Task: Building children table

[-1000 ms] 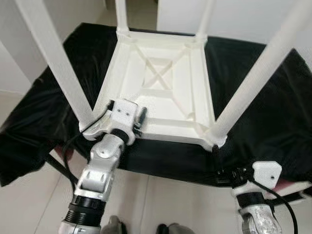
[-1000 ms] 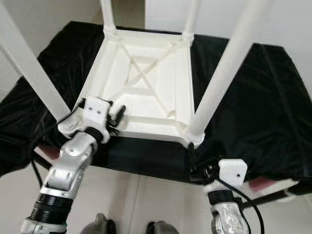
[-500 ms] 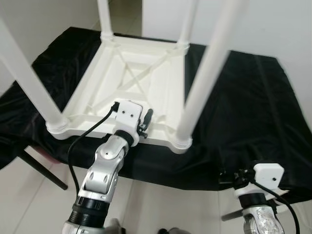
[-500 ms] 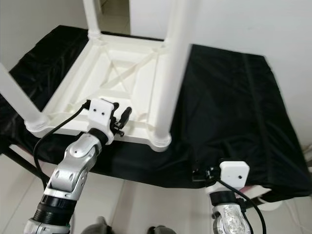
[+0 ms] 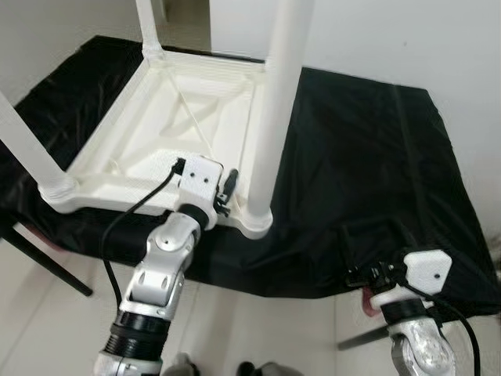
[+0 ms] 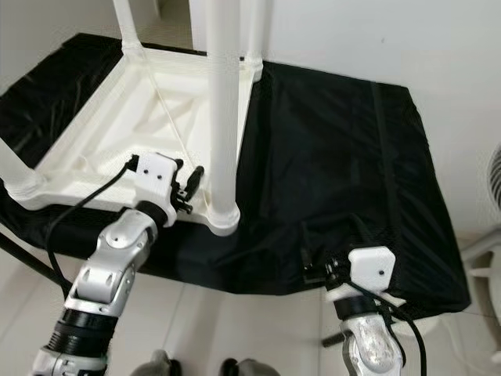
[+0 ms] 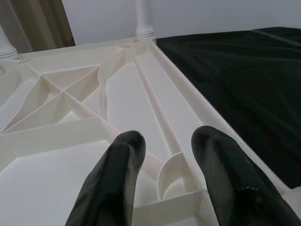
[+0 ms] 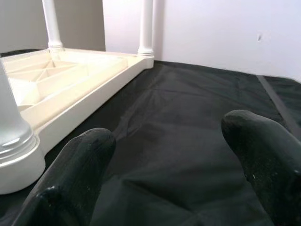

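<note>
- Desk, draped in black cloth, carrying the inverted table on its left part.
- Children table, white plastic, upside down, legs pointing up, ribbed underside exposed; near edge at the desk's front edge.
- Near-right leg, upright in its corner socket, just beside the left gripper.
- Left gripper, reaching over the table's near rim; in the wrist view, fingers apart above the ribbed underside, clamped on nothing.
- Right gripper, at the desk's front edge, well apart from the table; in the wrist view, fingers spread wide above the black cloth, table corner and legs beyond.
- Fan, partly seen at the right edge of the right eye view.
</note>
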Robot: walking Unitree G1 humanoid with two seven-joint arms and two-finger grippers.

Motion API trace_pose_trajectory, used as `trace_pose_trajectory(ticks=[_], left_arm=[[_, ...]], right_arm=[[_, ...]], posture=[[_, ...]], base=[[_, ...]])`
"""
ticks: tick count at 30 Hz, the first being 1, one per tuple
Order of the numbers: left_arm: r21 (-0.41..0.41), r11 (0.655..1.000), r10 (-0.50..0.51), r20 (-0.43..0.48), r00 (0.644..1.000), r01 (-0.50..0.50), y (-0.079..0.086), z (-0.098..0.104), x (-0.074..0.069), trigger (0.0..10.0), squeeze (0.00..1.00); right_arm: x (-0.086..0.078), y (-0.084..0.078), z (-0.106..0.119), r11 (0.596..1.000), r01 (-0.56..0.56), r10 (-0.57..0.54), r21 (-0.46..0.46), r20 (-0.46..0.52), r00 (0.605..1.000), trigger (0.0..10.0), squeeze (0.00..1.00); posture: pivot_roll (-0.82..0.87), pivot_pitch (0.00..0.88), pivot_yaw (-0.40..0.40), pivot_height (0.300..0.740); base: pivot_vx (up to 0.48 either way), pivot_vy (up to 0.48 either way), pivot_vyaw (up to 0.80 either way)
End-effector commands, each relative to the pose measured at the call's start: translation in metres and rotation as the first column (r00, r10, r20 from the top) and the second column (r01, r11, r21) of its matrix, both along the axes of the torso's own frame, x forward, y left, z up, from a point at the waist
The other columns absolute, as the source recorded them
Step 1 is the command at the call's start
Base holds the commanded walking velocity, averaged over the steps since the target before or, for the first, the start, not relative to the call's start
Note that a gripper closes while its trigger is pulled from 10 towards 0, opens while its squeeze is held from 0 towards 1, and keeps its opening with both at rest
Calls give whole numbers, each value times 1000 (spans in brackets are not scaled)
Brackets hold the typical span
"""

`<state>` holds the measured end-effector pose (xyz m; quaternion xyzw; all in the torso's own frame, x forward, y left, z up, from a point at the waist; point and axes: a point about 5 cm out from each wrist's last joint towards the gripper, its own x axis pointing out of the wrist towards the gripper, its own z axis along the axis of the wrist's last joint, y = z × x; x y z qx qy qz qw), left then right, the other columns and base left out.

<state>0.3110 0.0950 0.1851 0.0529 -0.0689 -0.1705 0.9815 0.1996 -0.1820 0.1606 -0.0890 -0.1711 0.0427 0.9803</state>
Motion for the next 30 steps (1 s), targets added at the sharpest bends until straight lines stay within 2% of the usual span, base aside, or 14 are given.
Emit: trace_pose_trajectory(ticks=[1, 4, 10, 22, 30], left_arm=[[-4, 1000, -5, -28, 1000, 5, 1, -6, 0, 10000, 0], [-8, 1000, 1, -29, 1000, -1, 2, -6, 1, 10000, 0], [15, 1000, 14, -4, 1000, -14, 1, -6, 2, 10000, 0], [1, 1000, 3, 12, 1000, -3, 0, -3, 2, 10000, 0], [-20, 1000, 2, -5, 1000, -2, 1, -4, 4, 10000, 0]], right_arm=[[1, -2, -2, 1000, -9, 9, -7, -21, 1000, 10000, 0], [3, -2, -2, 1000, -13, 13, -8, -20, 1000, 10000, 0], [6, 1, -1, 999, -36, 36, -16, -18, 999, 10000, 0], [8, 0, 0, 999, -46, 46, -23, -15, 999, 10000, 0], [8, 1, -1, 999, -49, 48, -24, -12, 999, 10000, 0]], posture=[[1, 167, -70, 740], [1, 167, -70, 740], [5, 169, -77, 740], [7, 166, -81, 740], [7, 164, -79, 740]], base=[[0, 368, 0], [0, 399, 0], [0, 0, 0], [0, 0, 0], [0, 313, 0]])
